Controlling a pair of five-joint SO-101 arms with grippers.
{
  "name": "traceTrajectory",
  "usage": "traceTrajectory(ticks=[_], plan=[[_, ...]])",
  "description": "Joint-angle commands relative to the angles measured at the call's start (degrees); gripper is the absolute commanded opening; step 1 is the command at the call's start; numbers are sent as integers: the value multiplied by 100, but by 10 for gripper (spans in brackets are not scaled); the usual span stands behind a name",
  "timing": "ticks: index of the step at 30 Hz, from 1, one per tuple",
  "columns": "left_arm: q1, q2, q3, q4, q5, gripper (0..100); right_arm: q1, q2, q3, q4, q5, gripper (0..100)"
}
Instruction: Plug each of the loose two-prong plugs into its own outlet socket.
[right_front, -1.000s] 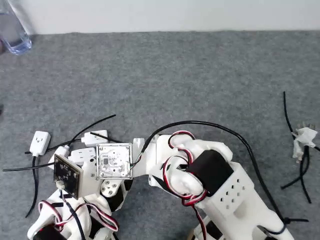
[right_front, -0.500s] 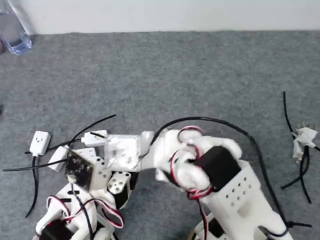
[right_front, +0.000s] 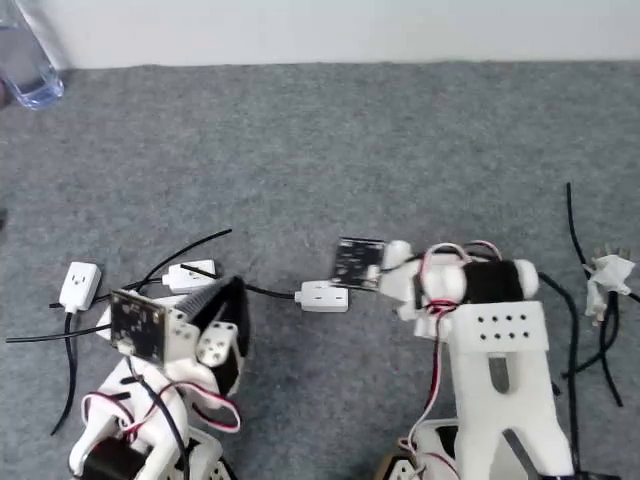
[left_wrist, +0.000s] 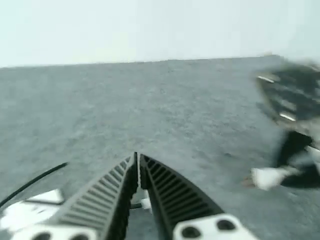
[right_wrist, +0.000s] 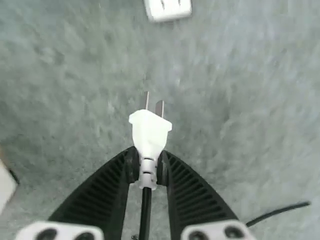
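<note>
Plug (right_wrist: 150, 130) location, please: where is it sitting?

— It is sitting in the right end effector (right_wrist: 146, 162), whose fingers are pinching the neck just behind the white body. Its two prongs are pointing away from the wrist, toward an outlet socket (right_wrist: 167, 9) that is lying apart from them on the grey table (right_front: 330, 150).

And the socket, seen from above?

— It is lying between the two arms, just in front of the right arm's wrist. A black cord (right_front: 270, 292) is running from it toward the left end effector (left_wrist: 139, 159).

How is that one standing?

— Its fingers are pressing almost together. A bit of black cord and a speck of white are showing in the narrow slit, but that cord is lying on the table beyond, and the fingers are holding nothing.

What else is lying around?

— A white socket (right_front: 79, 285) and a second socket (right_front: 190, 275) are resting near the left arm among black leads. Another loose plug (right_front: 610, 270) is lying well apart on the table's right side among its own cords, and a clear bottle (right_front: 25, 60) is standing at the far left corner.
</note>
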Motion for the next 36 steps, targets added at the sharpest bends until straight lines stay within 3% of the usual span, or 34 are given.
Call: traceTrajectory(ticks=[1,7,15,22,28,32,36], plan=[[-589,-62,198,-88,-26,12,330,-13,580,-892,273,8],[-1143,-62,752,-88,-26,12,84,251,1266,-1956,246,8],[-1785,-62,1376,-97,-624,12,119,2255,1204,-3081,53,8],[-1793,-62,1771,-730,-633,12,514,2703,949,-2492,53,9],[-1793,-62,1780,-738,-633,12,664,2695,721,-2193,9,10],[-1793,-62,1798,-738,-633,12,505,2668,413,-2123,-571,11],[-1793,-53,1807,-738,-642,12,426,2158,-44,-1552,-818,113]])
